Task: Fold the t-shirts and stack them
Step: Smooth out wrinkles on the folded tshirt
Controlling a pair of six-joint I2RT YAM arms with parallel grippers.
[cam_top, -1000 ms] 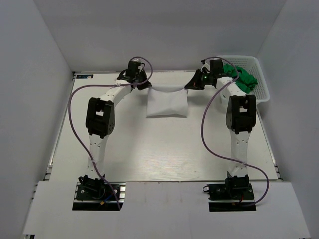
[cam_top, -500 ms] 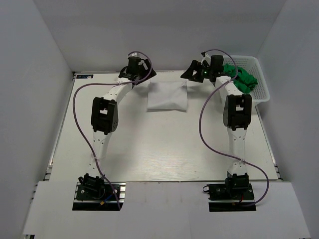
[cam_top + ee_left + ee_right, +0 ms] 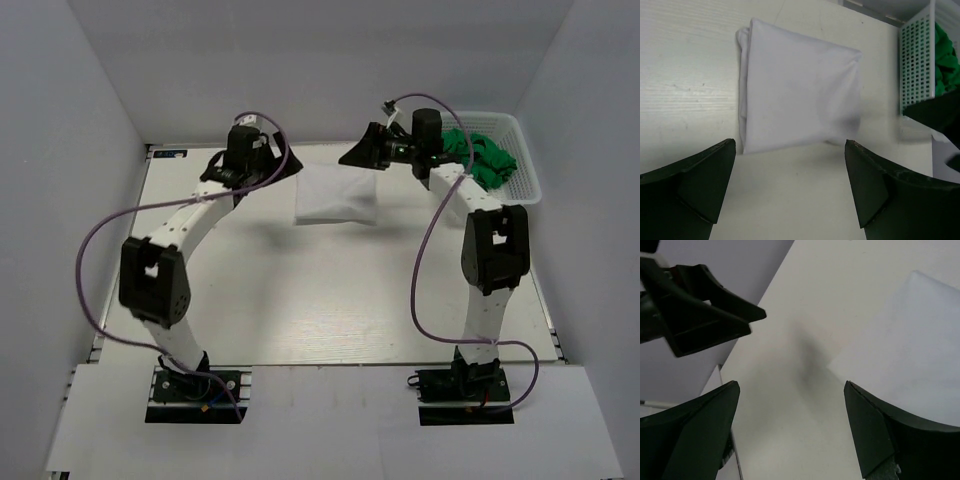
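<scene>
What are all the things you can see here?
white t-shirt: one, white, folded, far middle of the table
green t-shirts: number unclear, bright green, bunched in the basket
basket: one, white lattice, far right corner
table: one, pale
cables: two, purple, looping along the arms
left arm: one, white and black, left side
right arm: one, white and black, right side
left pincer: one, black, open, left of the white t-shirt
right pincer: one, black, open, by its far right corner

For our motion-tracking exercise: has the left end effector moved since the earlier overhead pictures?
Yes. The left end effector shifted left, farther from the white lattice basket.
</scene>
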